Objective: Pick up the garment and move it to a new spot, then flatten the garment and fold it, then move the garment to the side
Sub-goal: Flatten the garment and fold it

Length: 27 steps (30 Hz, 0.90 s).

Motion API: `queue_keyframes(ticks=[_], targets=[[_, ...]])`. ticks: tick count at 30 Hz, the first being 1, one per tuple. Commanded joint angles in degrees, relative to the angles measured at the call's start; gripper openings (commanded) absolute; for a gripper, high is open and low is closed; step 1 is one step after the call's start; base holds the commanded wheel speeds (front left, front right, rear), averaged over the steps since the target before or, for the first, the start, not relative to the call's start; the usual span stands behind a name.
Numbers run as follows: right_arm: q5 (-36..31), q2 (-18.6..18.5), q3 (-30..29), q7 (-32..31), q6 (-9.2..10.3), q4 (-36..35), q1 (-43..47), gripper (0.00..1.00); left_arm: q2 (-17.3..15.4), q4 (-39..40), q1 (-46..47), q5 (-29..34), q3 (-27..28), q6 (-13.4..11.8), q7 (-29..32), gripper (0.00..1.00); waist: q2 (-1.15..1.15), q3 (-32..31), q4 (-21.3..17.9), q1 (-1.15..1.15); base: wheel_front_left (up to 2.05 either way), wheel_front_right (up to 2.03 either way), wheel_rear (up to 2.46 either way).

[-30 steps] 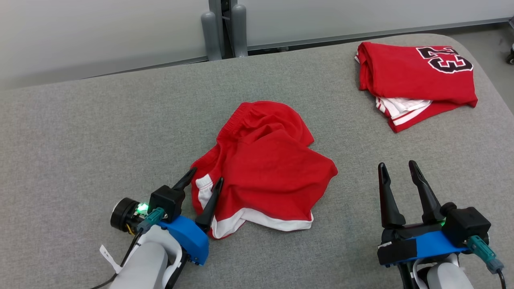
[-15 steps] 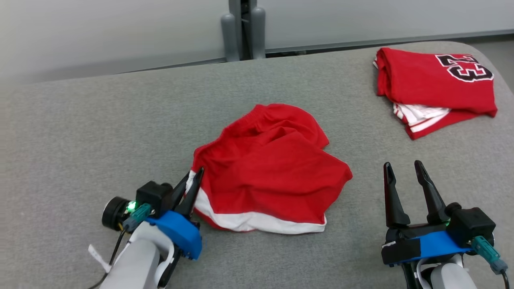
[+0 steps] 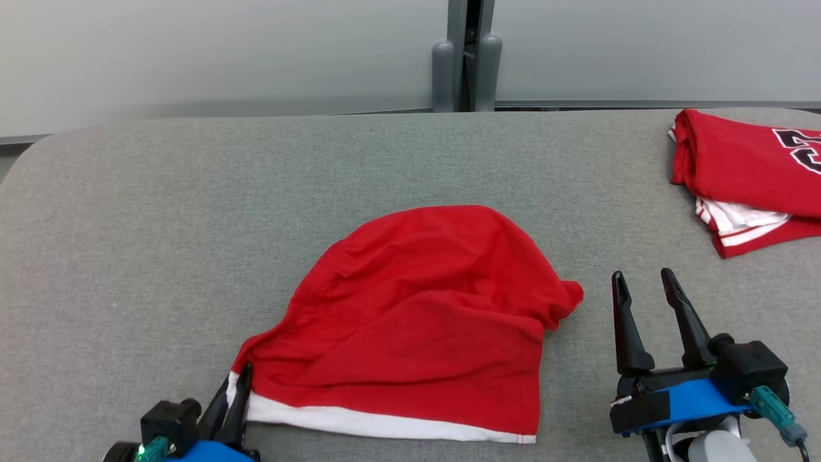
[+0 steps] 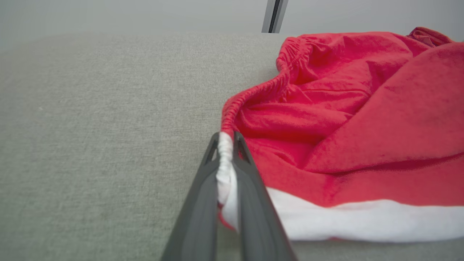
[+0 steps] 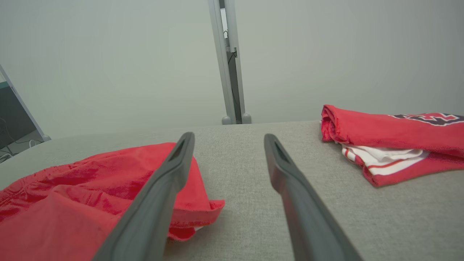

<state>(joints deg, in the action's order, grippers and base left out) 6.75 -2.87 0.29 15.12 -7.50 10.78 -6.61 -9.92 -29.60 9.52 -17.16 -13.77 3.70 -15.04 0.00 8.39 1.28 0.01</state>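
Garment [image 3: 417, 314] first: red shorts, lying near the middle of the grey bench [image 3: 160, 212], a touch toward my near edge, spread in a loose rumpled dome with creases across the top. Along the near side runs the white hem band [image 3: 385, 425], from the left corner to the right.

Now the left gripper [image 3: 237, 380], down at the lower left of the head view: its fingers are pinched right together on the shorts' near-left corner. The left wrist view gives it to me clearly. A roll of white trim is squeezed between the two dark fingers, red cloth fans out to the right from there, and the gathered elastic waistband [image 4: 253, 95] curves up and away from the fingertips. So that's a firm hold on the corner, with the cloth low against the bench as far as I can tell.

Over to the right gripper [image 3: 643, 274] at the lower right: fingers spread wide, nothing between them, pointing away from me. It's just beside the shorts' right-hand edge but apart from it. My right wrist view shows bare grey bench in the gap between the fingers, and the shorts' crumpled right corner off to the left, partly behind the left finger.

At the far right of the bench, well apart from the shorts, lies a folded red jersey [image 3: 744, 173] with white trim and dark numerals, partly cut by the frame edge. Behind the bench, a grey post [image 3: 466, 58] stands against a pale wall.
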Motion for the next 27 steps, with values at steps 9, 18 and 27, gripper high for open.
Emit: queue_keyframes(ticks=[9, 18, 27], targets=[[-0.4, 0.0, 0.4, 0.0, 0.02, 0.7, 0.8, 1.00, 1.5, 4.7, -2.4, 0.7, 3.1, 0.0, -0.2, 1.00, 0.00, -1.4, 1.4, -0.01, 0.00, 0.00, 0.00], [-0.5, 0.0, 0.2, 0.0, 0.02, 0.9, 1.4, 1.00, 3.8, 16.3, -4.2, 5.6, 8.0, -0.2, -0.2, 1.00, 0.00, -2.5, 1.2, -0.01, 0.00, 0.00, 0.00], [-0.7, 0.0, 1.9, 0.0, 0.02, 1.2, 1.2, 1.00, 5.5, 18.6, -5.4, 8.1, 11.1, 1.1, -0.2, 1.00, 0.00, -2.3, 0.9, -0.01, 0.00, 0.00, 0.00]])
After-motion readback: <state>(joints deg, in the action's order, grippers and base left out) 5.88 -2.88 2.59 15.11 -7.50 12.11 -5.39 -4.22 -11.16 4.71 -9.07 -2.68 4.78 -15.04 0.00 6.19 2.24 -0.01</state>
